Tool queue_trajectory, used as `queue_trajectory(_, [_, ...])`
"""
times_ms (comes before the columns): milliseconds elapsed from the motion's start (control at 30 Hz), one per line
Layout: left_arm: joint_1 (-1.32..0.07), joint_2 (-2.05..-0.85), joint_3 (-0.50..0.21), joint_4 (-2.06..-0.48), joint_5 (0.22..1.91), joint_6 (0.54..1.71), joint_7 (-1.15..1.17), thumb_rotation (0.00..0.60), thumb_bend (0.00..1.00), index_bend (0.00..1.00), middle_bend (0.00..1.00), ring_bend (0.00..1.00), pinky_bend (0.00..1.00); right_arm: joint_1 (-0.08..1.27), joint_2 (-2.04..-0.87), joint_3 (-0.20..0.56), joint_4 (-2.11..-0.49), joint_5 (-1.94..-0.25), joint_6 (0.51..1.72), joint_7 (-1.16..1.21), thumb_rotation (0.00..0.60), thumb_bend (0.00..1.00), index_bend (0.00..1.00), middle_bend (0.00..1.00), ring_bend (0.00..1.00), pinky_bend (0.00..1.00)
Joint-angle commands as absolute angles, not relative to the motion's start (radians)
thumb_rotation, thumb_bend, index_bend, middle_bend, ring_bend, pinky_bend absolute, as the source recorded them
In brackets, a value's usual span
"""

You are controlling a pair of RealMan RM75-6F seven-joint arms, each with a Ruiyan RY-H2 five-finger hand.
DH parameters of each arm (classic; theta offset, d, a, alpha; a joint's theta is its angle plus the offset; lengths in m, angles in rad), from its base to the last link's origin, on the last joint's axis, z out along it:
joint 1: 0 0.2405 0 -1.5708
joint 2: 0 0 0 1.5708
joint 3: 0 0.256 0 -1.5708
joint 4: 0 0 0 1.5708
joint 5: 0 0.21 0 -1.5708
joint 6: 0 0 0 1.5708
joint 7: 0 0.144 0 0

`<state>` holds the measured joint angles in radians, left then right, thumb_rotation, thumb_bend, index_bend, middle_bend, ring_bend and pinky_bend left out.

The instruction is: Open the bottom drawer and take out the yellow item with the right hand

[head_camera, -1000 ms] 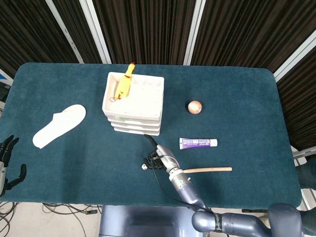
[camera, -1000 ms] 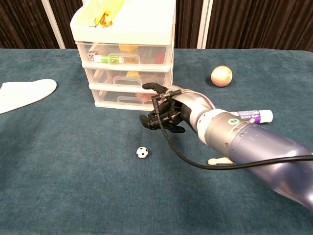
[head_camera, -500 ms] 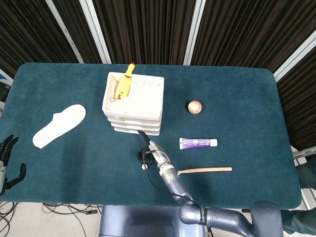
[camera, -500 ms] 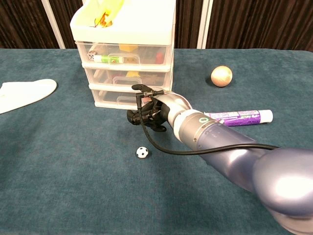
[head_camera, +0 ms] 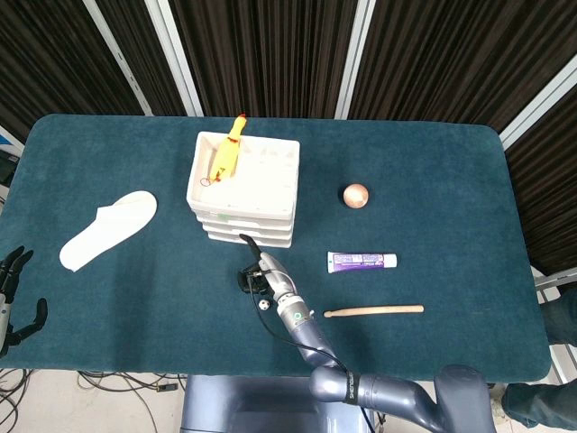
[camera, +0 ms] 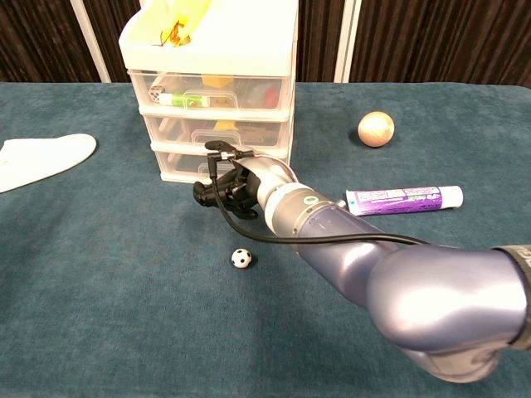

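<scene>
A: Fingers?
B: Right hand (camera: 226, 187) has its fingers curled in just in front of the bottom drawer (camera: 217, 170), holding nothing I can see. Drawer is shut.
A: Yellow item?
B: Can't make it out through the clear front. I'd guess light, hard plastic; hook the drawer's handle recess first.
A: Left hand (head_camera: 13, 293)?
B: Idle at the table edge, fingers apart.

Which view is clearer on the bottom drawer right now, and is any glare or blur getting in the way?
Chest view: sharp, evenly lit, no glare, but the right hand covers part of the bottom drawer. Head view: sharp too, yet the cabinet's top hides the drawer fronts.
</scene>
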<state>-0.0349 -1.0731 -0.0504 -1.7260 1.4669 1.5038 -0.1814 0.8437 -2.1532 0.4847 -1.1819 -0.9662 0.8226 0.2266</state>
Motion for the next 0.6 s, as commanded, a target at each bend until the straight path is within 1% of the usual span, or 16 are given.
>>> queue_trajectory(33, [-0.035,-1.072,-0.05,-1.726,1.467,1.503,-0.183,0.6,0.51,0.02,0.0,0.0,0.0,0.856,-2.165,0.494,-1.167,-0.972,0.828,0.226,0.6,0.62,0.01,0.87,0.93,0.99])
queue_trajectory(600, [-0.035,-1.069,-0.05,-1.729,1.464,1.5,-0.184,0.6,0.51,0.01,0.0,0.0,0.0,0.891,-2.194,0.517,-1.121,-0.945,0.819,0.207,0.6,0.62,0.01,0.87,0.93,0.99])
